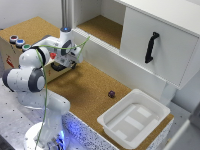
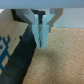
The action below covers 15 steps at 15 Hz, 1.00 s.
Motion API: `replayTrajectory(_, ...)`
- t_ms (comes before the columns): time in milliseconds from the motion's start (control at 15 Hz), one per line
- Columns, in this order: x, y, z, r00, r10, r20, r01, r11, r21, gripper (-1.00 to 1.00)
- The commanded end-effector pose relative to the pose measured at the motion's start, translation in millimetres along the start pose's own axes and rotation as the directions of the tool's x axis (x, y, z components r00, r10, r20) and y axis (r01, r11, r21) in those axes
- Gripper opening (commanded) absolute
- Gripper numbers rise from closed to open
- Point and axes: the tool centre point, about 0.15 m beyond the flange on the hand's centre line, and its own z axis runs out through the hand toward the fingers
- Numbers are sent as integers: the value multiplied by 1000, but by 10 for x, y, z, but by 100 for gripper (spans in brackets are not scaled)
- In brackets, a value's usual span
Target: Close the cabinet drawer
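In the wrist view the gripper [image 2: 41, 37] has its two pale fingers [image 2: 37, 30] pressed together with nothing between them, their tips pointing down over the cork surface [image 2: 62, 57]. Just beside the tips lies a dark bar, apparently the black handle [image 2: 20, 57], against a tan face with blue markings; whether the fingers touch it cannot be told. In the exterior view the gripper [image 1: 75, 56] sits at the front of the low cork-topped box [image 1: 30, 30], at that view's upper left, and the arm [image 1: 35, 70] hides most of the cabinet drawer [image 1: 57, 71], so how far the drawer stands out cannot be read. Three coloured buttons [image 1: 19, 42] sit on the box's top near its edge. Well apart, toward the exterior view's right, a small dark object [image 1: 111, 93] lies on the cork, with a white plastic tray [image 1: 134, 119] in front of it and a white cabinet door [image 1: 160, 45] with a vertical black handle above.
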Motion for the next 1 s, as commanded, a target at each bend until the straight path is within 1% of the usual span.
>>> replayTrajectory(0, 277, -482, 290, 996, -85, -17, 86, 994, 74, -100)
replayTrajectory(133, 336, -678, 242, 989, -143, -28, 145, 984, 100, -100)
replayTrajectory(267, 371, -820, 194, 981, -191, -34, 193, 975, 108, -100)
replayTrajectory(333, 374, -819, 155, 981, -186, -46, 190, 975, 112, -100)
replayTrajectory(467, 352, -673, 44, 987, -152, -59, 157, 984, 87, -100)
replayTrajectory(533, 298, -525, -54, 990, -122, -67, 124, 992, 30, -100)
replayTrajectory(600, 246, -390, -138, 994, -94, -60, 94, 996, 3, -100)
replayTrajectory(667, 198, -282, -236, 995, -83, -54, 80, 996, -45, -100)
replayTrajectory(733, 156, -184, -317, 997, -67, -41, 64, 995, -82, 100)
replayTrajectory(800, 113, -104, -379, 998, -46, -46, 41, 994, -105, 100)
replayTrajectory(867, 77, -11, -437, 999, -37, -32, 33, 992, -121, 100)
replayTrajectory(933, 47, 70, -477, 999, -17, -36, 12, 991, -131, 100)
